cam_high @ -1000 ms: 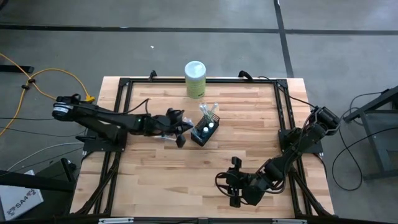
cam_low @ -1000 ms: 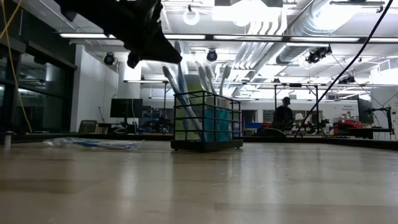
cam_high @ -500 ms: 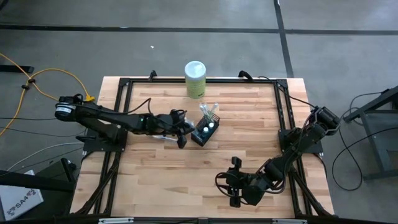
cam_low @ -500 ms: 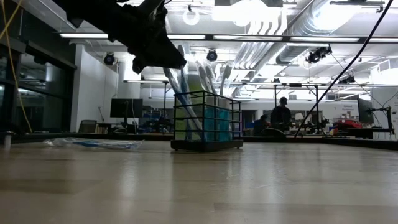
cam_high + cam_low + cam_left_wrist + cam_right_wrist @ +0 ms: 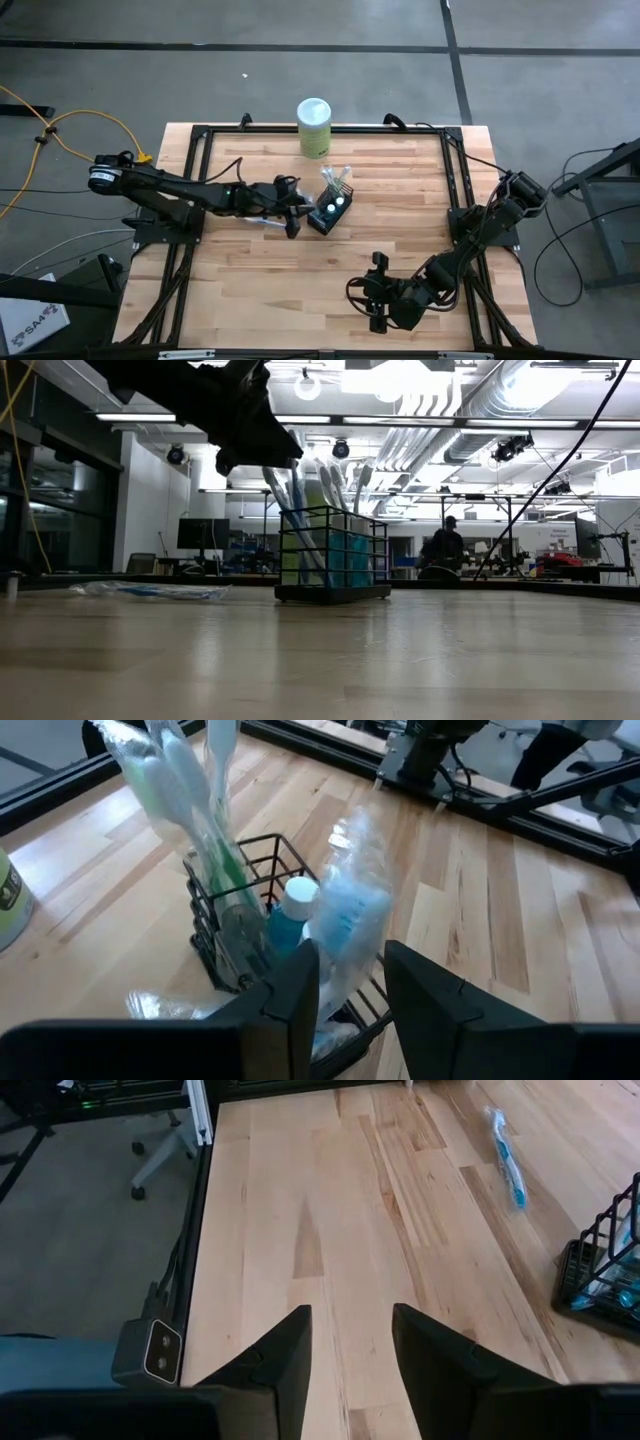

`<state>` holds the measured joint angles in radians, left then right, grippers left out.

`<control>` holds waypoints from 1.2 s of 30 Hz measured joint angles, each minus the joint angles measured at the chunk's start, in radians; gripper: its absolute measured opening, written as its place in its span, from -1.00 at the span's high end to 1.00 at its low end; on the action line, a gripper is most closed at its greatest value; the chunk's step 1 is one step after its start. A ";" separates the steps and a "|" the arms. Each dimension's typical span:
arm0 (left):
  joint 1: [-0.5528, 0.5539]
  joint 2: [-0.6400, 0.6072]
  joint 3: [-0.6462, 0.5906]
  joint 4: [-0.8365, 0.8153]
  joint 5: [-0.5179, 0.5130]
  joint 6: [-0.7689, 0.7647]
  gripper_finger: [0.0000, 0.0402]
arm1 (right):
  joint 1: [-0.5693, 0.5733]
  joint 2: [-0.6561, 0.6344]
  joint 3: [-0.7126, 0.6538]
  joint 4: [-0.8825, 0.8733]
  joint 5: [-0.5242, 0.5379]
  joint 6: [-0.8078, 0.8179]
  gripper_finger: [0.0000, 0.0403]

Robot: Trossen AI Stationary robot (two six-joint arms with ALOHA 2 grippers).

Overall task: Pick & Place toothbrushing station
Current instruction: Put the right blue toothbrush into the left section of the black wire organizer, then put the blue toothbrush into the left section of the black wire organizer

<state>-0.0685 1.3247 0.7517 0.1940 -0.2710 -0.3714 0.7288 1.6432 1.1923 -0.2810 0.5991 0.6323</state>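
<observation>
The toothbrushing station, a black wire-mesh holder (image 5: 330, 211), stands on the table right of the middle's left half, with toothbrushes (image 5: 285, 495) upright in it and teal white-capped tubes (image 5: 290, 915). My left gripper (image 5: 297, 208) hangs open just left of the holder, above its rim. A plastic-wrapped toothbrush (image 5: 350, 925) leans out of the holder into the gap between its fingers. Another wrapped toothbrush (image 5: 266, 222) lies flat on the table below the left arm. My right gripper (image 5: 371, 292) waits open near the table's front edge, nothing between its fingers. My left gripper's fingers (image 5: 295, 995) stand on either side of the wrapped toothbrush's upper part (image 5: 345, 975), coming slanting from the table's left and above. Whether they touch the wrapping I cannot tell. The toothbrush's lower end sits in the holder.
A pale green canister with a white lid (image 5: 314, 127) stands at the far edge, behind the holder. A black frame (image 5: 196, 150) runs around the tabletop. Bare wood (image 5: 330, 1230) lies between my right gripper and the holder.
My left gripper has opened partway, staying nearly in place. The holder and the toothbrush lying on the table have kept their places.
</observation>
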 joint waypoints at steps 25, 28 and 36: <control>-0.157 -0.050 0.001 -0.079 -0.048 -0.011 0.44 | 0.000 0.000 0.000 0.002 -0.006 0.005 0.34; -0.214 -0.085 0.001 -0.117 -0.095 -0.010 0.44 | 0.000 0.014 0.000 0.016 -0.006 0.004 0.34; -0.406 -0.161 0.001 -0.342 -0.397 -0.147 0.44 | -0.066 0.106 0.000 0.034 -0.124 -0.022 0.34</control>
<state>-0.4746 1.1635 0.7524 -0.1482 -0.6680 -0.5187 0.6625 1.7491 1.1927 -0.2467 0.4754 0.6108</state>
